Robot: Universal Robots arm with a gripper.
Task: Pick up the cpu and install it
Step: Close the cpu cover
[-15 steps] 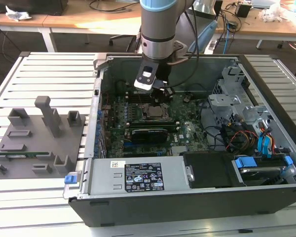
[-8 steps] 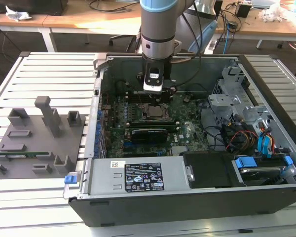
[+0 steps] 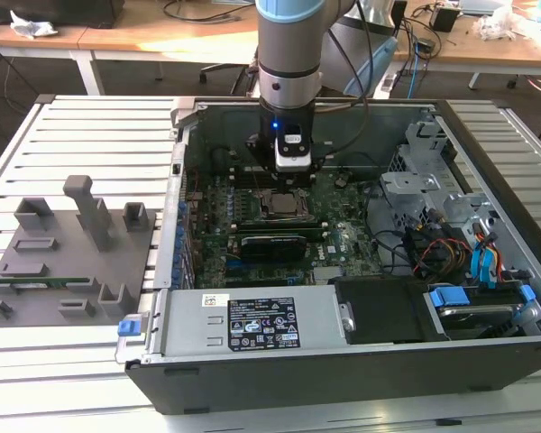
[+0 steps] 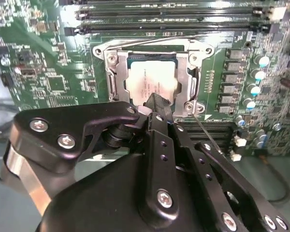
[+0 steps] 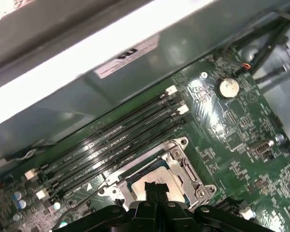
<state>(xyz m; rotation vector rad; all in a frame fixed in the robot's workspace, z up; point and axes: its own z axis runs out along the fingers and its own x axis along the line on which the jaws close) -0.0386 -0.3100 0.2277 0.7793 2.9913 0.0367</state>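
Claw: the claw (image 4: pixel 157 104) is clenched, fingertips pressed together with nothing between them, right over the socket's rim. Whether it touches the chip, can't tell.
Chip: there's the cpu (image 4: pixel 150 82), lying flat inside the socket (image 4: pixel 191 72), silver lid up, one edge hidden behind the claw tip.
Chip writing: dark lines on the lid, too small to make out.
Memory slots: black memory slots (image 5: pixel 111 145) run just beside the socket, both their ends in view.
Coin battery: the coin battery (image 5: pixel 228 87) sits near the socket on the green board (image 5: pixel 241 159).
Arm: the arm (image 3: pixel 293 45) stands straight above the socket, upper part cut off.
Case: the computer case (image 3: pixel 343 374) lies open around the socket. Its label (image 3: pixel 261 323) is unreadable.
Tray: a grey tray (image 3: pixel 63 262) sits outside the case, well apart from the socket.
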